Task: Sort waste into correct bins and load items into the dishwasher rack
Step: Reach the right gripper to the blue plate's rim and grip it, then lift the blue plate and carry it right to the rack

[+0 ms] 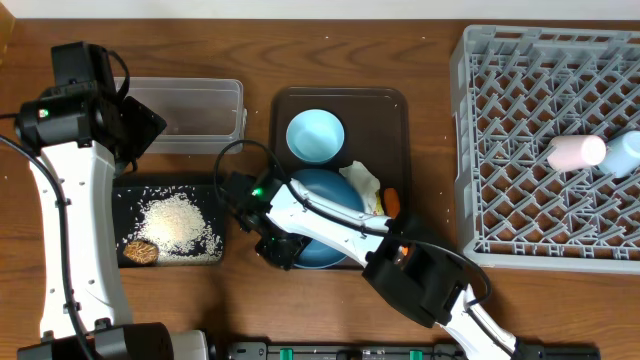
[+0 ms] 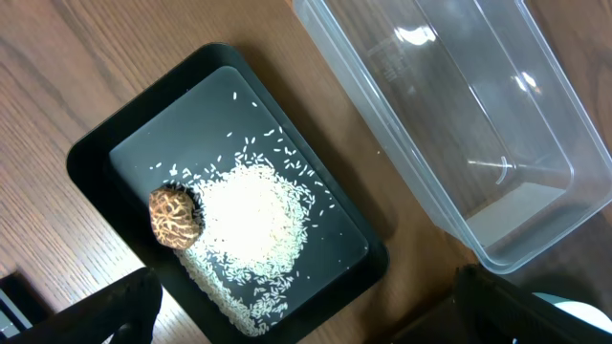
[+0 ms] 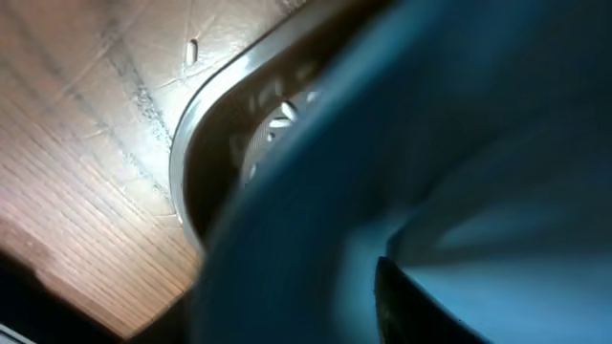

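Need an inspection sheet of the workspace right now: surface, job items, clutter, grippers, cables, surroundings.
Surface: wooden table.
Job's things: loose rice and brown lump in black tray; clear tub looks empty; dark-blue plate, pale-blue bowl, wrapper, carrot on brown serving tray; pink cup and light-blue cup lying in rack; chopsticks not seen.
Clutter: nothing seen.
Grippers: left gripper open, above tub and black tray; right gripper at plate's left rim, grip unclear.
Cables: black cable loops beside right wrist.
Surroundings: nothing seen.
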`<state>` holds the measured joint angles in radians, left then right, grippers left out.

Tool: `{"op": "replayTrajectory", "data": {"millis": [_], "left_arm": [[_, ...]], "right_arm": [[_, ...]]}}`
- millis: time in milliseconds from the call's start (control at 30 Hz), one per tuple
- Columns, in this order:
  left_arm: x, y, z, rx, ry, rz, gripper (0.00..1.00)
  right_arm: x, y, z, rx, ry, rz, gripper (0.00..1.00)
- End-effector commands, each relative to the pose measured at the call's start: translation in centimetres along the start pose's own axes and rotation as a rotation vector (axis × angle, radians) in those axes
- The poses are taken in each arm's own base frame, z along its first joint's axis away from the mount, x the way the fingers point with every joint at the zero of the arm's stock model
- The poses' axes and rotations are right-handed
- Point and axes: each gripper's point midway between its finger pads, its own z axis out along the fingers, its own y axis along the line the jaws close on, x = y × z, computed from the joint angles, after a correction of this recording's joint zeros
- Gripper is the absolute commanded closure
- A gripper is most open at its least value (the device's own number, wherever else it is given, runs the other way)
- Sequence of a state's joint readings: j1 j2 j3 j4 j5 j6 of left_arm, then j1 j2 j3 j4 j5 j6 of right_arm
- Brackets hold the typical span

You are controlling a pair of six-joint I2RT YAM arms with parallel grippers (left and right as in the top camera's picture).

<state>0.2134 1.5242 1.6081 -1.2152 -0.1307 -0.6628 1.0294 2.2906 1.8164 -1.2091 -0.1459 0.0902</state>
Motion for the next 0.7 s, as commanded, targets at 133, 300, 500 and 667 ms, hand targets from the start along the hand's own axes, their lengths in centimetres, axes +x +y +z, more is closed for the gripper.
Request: {"op": "replayTrajectory", "data": {"millis": [133,300,500,667], "left_arm": [[-0.4,0.1,-0.8,0.008,-0.024,-0.023,0.02],[-0.4,0.1,-0.8,0.008,-0.024,-0.023,0.02],[-0.4,0.1,-0.8,0.008,-0.024,-0.023,0.02],[-0.4,0.1,-0.8,0.008,-0.024,-0.023,0.02]], "right_arm": [[0.0,-1.4,-0.5,0.042,-0.007,0.061,0.99],[-0.4,-1.6,-1.8,0.038,-0.035,0.067,0.98],[-0.8,-2.5,-6.2,0.026,-0.142,0.089,0.99],[-0.6,-4.4,-11.1,-0.002,-0.264,0.139,0.99]]}}
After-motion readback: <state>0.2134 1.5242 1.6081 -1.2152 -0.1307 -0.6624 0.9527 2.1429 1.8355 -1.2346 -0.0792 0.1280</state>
